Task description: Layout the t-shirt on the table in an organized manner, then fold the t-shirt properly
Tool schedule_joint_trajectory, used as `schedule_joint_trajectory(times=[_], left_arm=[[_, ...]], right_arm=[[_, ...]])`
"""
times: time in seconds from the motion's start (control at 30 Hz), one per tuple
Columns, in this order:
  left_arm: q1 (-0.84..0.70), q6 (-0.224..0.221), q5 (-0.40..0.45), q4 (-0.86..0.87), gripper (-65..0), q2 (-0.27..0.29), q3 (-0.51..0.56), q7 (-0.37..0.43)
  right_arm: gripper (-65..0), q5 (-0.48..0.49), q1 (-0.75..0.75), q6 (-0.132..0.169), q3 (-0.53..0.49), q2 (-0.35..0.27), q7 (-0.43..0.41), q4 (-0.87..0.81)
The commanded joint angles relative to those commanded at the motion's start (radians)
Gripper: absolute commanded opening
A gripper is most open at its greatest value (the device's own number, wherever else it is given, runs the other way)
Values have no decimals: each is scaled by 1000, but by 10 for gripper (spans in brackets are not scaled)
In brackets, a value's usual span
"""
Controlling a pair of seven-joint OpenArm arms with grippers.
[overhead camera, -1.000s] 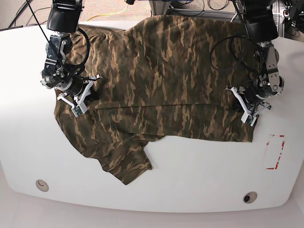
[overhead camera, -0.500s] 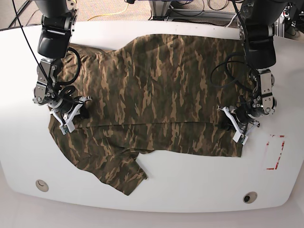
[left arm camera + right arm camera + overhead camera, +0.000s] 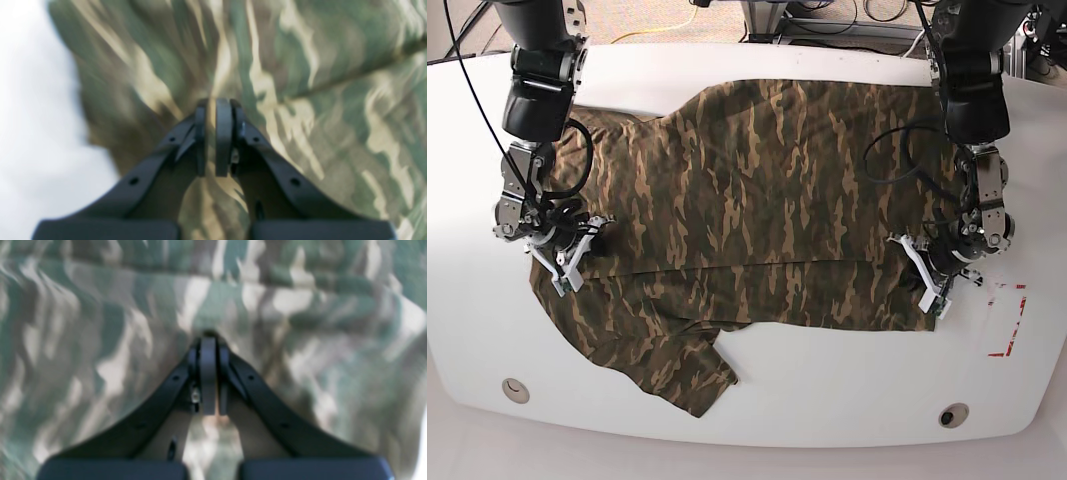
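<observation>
The camouflage t-shirt (image 3: pixel 767 200) lies spread across the white table (image 3: pixel 827 400), with a folded layer along its near side and one sleeve (image 3: pixel 692 370) trailing toward the front edge. At the shirt's right side in the base view, my left gripper (image 3: pixel 924 275) is shut on the cloth. The left wrist view shows that gripper (image 3: pixel 215 106) with a fold of t-shirt (image 3: pixel 300 83) pinched between its pads. My right gripper (image 3: pixel 565 263) is shut on the shirt's left side. Seen from the right wrist, the gripper (image 3: pixel 208 340) also pinches t-shirt (image 3: pixel 100 340).
A red tape rectangle (image 3: pixel 1007 320) is marked on the table just right of the left gripper. Two grommet holes (image 3: pixel 515 389) (image 3: pixel 953 414) sit near the front edge. Cables and equipment lie beyond the far edge.
Both grippers have moved toward the table's front edge, dragging the t-shirt with them. Its far edge has come away from the table's back edge.
</observation>
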State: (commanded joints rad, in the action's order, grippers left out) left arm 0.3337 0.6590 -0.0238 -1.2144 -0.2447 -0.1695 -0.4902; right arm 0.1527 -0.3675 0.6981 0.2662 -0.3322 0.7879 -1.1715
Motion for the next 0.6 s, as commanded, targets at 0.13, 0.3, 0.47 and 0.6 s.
schedule_joint_trajectory(times=[0.13,0.3,0.47,0.6], left_arm=[[-46,0,0,-146,-628,-2,0,-61],[-124,0,0,-330,-628,-2,-2,-147],[-218,3,0,-471,-628,0,-21,-189],[-285,2,0,-523,-628,3,-29,-189]], right_arm=[[-599,2,37,0,6,2,109,-149],[-411,3,123,0,32,11,218,-345],[-252,3,238,0,150,80,292,-542],[-173,2,331,0,210,121,341,-654]])
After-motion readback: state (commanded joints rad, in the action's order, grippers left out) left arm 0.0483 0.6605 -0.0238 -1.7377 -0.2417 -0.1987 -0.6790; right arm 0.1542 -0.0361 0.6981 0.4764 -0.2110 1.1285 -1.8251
